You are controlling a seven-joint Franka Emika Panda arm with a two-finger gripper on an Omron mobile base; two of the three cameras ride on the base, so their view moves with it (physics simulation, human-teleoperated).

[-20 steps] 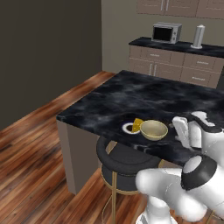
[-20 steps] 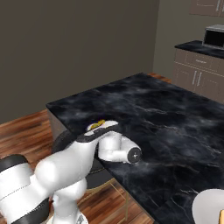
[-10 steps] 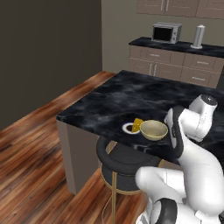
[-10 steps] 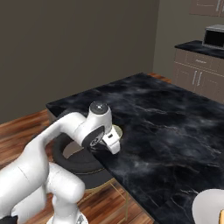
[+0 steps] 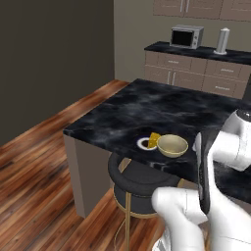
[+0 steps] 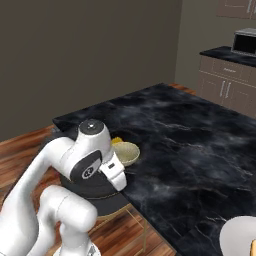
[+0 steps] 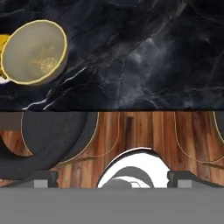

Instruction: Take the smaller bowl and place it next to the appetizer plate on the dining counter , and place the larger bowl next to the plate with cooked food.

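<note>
The smaller bowl [image 5: 172, 145] sits on the dining counter [image 5: 162, 110] near its edge, touching or just beside the appetizer plate [image 5: 147, 143]. Gripper [image 7: 112, 180] is empty, tips wide apart. Bowl looks light, stiff, glossy, prob. slippery, so you'd pinch the rim wall, not the sides.

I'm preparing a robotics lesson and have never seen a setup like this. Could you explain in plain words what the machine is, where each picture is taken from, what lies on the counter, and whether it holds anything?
All three pictures are computer-rendered. The machine is a white robot arm on a base that can drive. Two cameras ride on that base, looking forward from behind the arm, one left, one right. The third sits on the hand and looks along the gripper; its dark finger tips stand wide apart with nothing between them, so it holds nothing.

On the black marble dining counter the pale smaller bowl sits beside the small appetizer plate with a yellow wedge. A black stool stands below. A white plate edge shows at the right view's corner.
</note>
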